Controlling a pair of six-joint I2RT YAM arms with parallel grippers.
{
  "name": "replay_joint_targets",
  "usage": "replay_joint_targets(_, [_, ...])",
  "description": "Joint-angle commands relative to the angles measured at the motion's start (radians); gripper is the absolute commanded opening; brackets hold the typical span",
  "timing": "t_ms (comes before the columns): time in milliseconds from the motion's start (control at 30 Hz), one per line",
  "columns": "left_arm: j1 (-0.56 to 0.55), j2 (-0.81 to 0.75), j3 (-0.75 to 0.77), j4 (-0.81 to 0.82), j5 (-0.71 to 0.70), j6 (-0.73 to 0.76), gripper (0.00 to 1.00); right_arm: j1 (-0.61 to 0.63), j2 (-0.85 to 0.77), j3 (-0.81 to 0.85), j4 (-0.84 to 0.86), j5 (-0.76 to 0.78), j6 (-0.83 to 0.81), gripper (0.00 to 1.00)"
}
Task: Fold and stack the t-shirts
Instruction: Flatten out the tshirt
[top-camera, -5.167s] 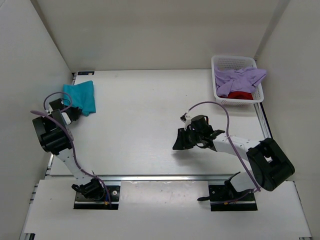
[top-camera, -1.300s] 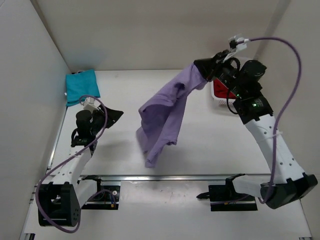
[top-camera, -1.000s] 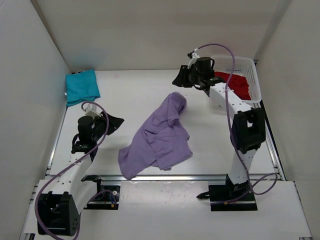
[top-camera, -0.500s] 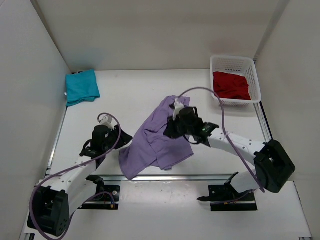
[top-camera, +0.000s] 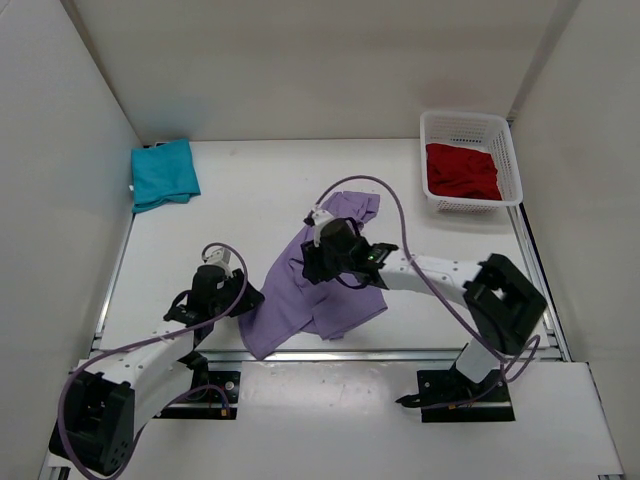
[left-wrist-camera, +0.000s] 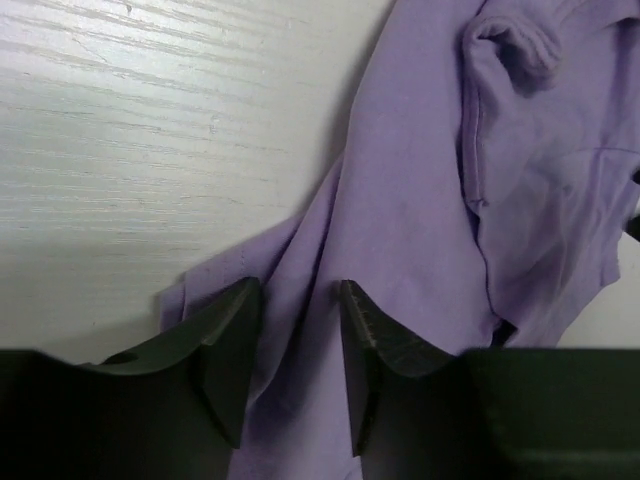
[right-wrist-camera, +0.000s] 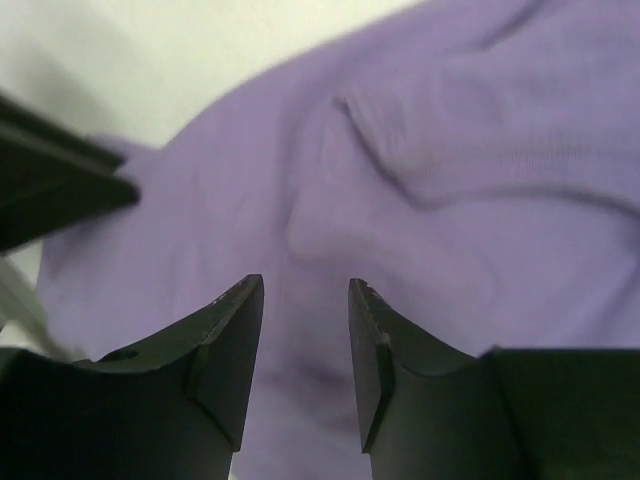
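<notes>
Lavender t-shirt (top-camera: 325, 275) between both pincers.

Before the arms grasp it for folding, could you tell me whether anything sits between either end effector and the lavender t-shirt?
Nothing visible does. The left end effector hangs open over the lavender t-shirt at its near-left edge, and the right end effector, also open, hovers above its upper-middle folds.

Lavender shirt (top-camera: 320, 285): middle hidden under the right gripper (top-camera: 316, 262) in the top view; cut by the top, right and bottom edges in the left wrist view, by top, right and bottom edges in the right wrist view, where it is blurred. Red shirt (top-camera: 462, 170): lower part hidden by the basket (top-camera: 505, 128) wall. Left gripper (top-camera: 243, 297): fingertips too small to read from above.
</notes>
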Motion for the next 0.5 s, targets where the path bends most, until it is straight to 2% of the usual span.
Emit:
replay_joint_targets(0, [-0.005, -0.008, -0.011, 0.040, 0.002, 0.000, 0.46, -0.012, 0.117, 0.089, 0.083, 0.064, -0.049, 0.38])
replay_joint_targets(200, [-0.007, 0.019, -0.020, 0.060, 0.030, 0.000, 0.32, -0.020, 0.252, 0.240, 0.005, 0.159, -0.100, 0.38])
replay_joint_targets(400, [-0.010, 0.031, -0.014, 0.097, 0.024, -0.015, 0.19, -0.025, 0.317, 0.288, -0.021, 0.181, -0.115, 0.39])
replay_joint_targets(433, [-0.007, 0.039, -0.011, 0.096, 0.028, -0.017, 0.16, -0.023, 0.333, 0.305, -0.032, 0.176, -0.118, 0.38])
replay_joint_targets(467, [-0.002, 0.041, -0.011, 0.109, 0.045, -0.015, 0.14, -0.023, 0.352, 0.331, -0.052, 0.170, -0.118, 0.33])
